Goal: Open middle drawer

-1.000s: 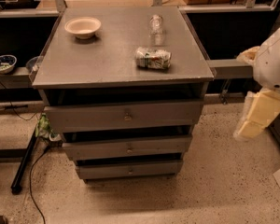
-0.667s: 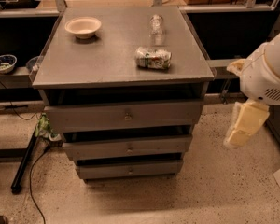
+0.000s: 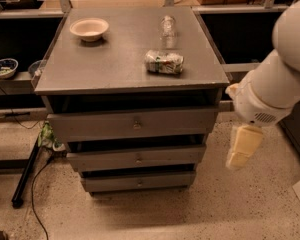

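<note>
The grey cabinet [image 3: 130,69] fills the middle of the camera view, its three drawers stacked below the top. The middle drawer [image 3: 105,160] has a flat grey front, a small round knob [image 3: 138,159] at its centre and a dark gap above it. My gripper [image 3: 241,148] hangs from the white arm [image 3: 275,84] to the right of the cabinet. It is higher than the middle drawer, a short way off its right end, and touches nothing.
On the cabinet top are a beige bowl [image 3: 89,28], a clear bottle on its side [image 3: 168,26] and a crushed green-and-white can [image 3: 163,62]. A black pole [image 3: 25,174] and cables lie on the speckled floor at the left. Dark shelving runs behind.
The arm has swung left toward the cabinet, and the gripper has come closer to the drawers' right side. The drawers and the things on top have not moved.
</note>
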Action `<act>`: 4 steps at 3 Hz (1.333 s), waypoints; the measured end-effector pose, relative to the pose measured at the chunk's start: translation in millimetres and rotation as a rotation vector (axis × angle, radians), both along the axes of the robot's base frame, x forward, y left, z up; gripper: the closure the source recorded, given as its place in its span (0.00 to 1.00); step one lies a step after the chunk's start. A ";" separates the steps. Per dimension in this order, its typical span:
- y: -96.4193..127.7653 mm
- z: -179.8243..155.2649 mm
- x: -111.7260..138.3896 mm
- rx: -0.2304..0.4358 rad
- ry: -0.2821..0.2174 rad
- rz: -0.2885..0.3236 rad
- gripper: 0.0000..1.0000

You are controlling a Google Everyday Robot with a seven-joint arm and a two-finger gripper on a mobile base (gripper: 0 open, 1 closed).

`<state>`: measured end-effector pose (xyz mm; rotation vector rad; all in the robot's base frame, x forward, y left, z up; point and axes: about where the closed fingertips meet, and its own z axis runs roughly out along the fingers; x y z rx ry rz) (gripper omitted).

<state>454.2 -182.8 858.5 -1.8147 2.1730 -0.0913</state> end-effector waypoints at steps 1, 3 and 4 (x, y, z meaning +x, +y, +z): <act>5.5 -36.4 5.3 -0.021 0.092 0.036 0.00; 13.5 -58.5 3.2 0.025 0.086 0.032 0.00; 21.4 -90.1 10.5 0.052 0.062 0.013 0.00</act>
